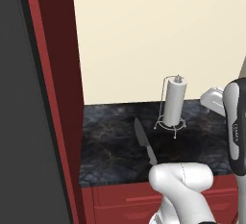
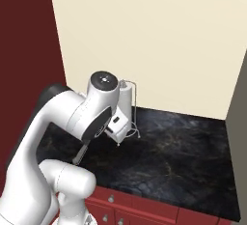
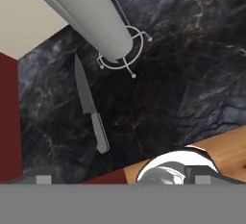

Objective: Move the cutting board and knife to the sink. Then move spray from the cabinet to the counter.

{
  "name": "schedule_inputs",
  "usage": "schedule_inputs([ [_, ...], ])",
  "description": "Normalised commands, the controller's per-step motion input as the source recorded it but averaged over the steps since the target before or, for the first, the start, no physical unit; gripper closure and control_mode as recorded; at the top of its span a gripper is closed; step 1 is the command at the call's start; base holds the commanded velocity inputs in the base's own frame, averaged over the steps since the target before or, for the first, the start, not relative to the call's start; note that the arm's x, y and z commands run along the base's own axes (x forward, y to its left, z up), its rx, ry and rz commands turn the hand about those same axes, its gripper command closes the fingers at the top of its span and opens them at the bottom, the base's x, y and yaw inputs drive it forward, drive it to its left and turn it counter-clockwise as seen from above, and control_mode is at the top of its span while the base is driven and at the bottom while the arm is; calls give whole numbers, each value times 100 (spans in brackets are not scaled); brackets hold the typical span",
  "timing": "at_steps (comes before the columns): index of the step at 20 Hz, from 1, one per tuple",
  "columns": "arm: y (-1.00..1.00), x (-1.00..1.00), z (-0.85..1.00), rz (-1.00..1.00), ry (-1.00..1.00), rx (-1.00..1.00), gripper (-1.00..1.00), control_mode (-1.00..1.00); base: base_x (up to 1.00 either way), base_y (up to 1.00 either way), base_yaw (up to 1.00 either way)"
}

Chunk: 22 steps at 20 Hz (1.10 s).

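Leftmost in the left base view, a dark red cabinet (image 1: 62, 74) side panel runs down to the black veined counter (image 1: 110, 146). Next comes the knife (image 1: 144, 141), lying flat on the counter with its dark pointed blade toward the back wall and its lighter handle toward the front edge. In the hand view the knife (image 3: 90, 105) lies well ahead of the fingers (image 3: 123, 180) and off to their left, apart from them. Just right of the knife stands a white paper-towel roll (image 1: 174, 104) on a wire stand, its base near the blade but not touching it; seen from the hand it sits ahead of the fingers, far up the frame. The fingers stand wide open with nothing between them, hovering above the counter. Past the counter's front edge lies a strip of light wooden floor, reaching off to the right in the hand view. Below the counter's edge run red drawer fronts (image 2: 144, 207) with small knobs.
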Motion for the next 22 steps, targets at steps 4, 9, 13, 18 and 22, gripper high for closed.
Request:
schedule_inputs([
  [4, 0, 0, 0, 0, 0, 0, -100, 100, 71, 25, 0],
  [9, 0, 0, 0, 0, 0, 0, -100, 100, 9, 3, 0],
  [13, 0, 0, 0, 0, 0, 0, -100, 100, 0, 0, 0],
  [18, 0, 0, 0, 0, 0, 0, -100, 100, 0, 4, 0],
  [22, 0, 0, 0, 0, 0, 0, -100, 100, 0, 14, 0],
])
